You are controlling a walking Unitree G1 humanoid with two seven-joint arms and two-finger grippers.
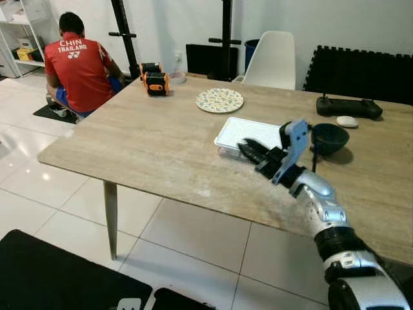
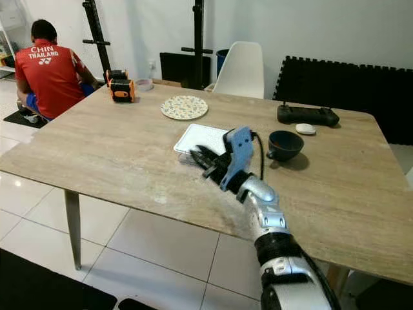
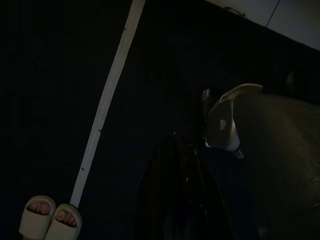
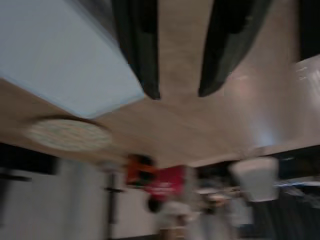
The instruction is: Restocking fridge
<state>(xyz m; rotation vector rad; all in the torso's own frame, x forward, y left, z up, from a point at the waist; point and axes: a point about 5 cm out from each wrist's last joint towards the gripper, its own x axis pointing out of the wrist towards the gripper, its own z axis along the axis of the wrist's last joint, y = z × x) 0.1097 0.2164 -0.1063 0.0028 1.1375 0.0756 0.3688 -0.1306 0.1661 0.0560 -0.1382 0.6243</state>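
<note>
Left eye view picks up a person in a red shirt (image 1: 79,68) crouched on the floor past the desk's far left corner, back turned to us. Moving right along the desk (image 1: 148,148): an orange and black device (image 1: 155,82) sits well left of the lidded container, then a patterned plate (image 1: 220,100) lies just beyond the container, lying flat with no food that I can make out.

And here's the one that matters, the flat clear container with a white lid (image 1: 248,137), lying around the middle of the desk. Right pincer (image 1: 248,151) is right at its near side, fingers spread apart with nothing between them, one finger (image 4: 137,47) at the lid's corner in the right wrist view. Contents? Can't tell, the lid hides them.

My read: rigid plastic, fairly light, but smooth and slick, and wide for those long fingers. Best bet is pinching across a short edge or rim, lid and base together, keeping it level so nothing shifts or pops open.

Right of the container, a dark bowl (image 1: 329,138) stands nearby, its inside too dark to judge. Beyond that, a black controller (image 1: 348,106) and a small white object (image 1: 347,121) near the far edge.

Left arm hangs idle; its wrist view is dark, showing slippered feet (image 3: 50,218) on the floor.
</note>
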